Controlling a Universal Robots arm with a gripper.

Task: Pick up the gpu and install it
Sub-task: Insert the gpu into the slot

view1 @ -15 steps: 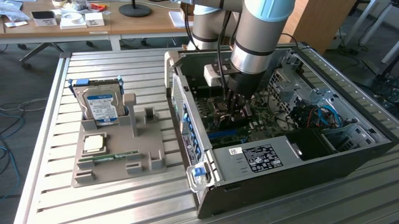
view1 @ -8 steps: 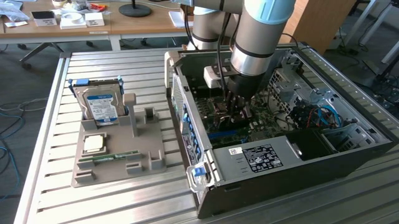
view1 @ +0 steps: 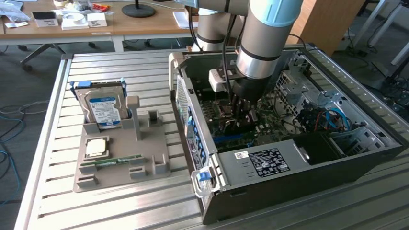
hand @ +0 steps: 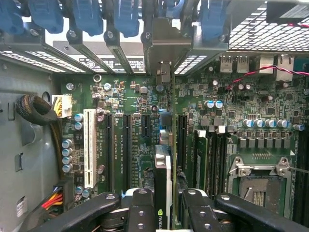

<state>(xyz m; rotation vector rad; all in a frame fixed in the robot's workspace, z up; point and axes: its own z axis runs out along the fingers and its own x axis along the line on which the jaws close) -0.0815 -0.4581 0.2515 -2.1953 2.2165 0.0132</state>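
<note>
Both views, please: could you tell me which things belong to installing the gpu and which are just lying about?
In the job: gpu, gripped in the hand above the motherboard; open computer case.

Lying about: hard drive, RAM stick and silver square chip, all on the grey holder.

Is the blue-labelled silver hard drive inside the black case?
No, the blue-labelled silver hard drive stands in a grey plastic holder outside it.
</note>
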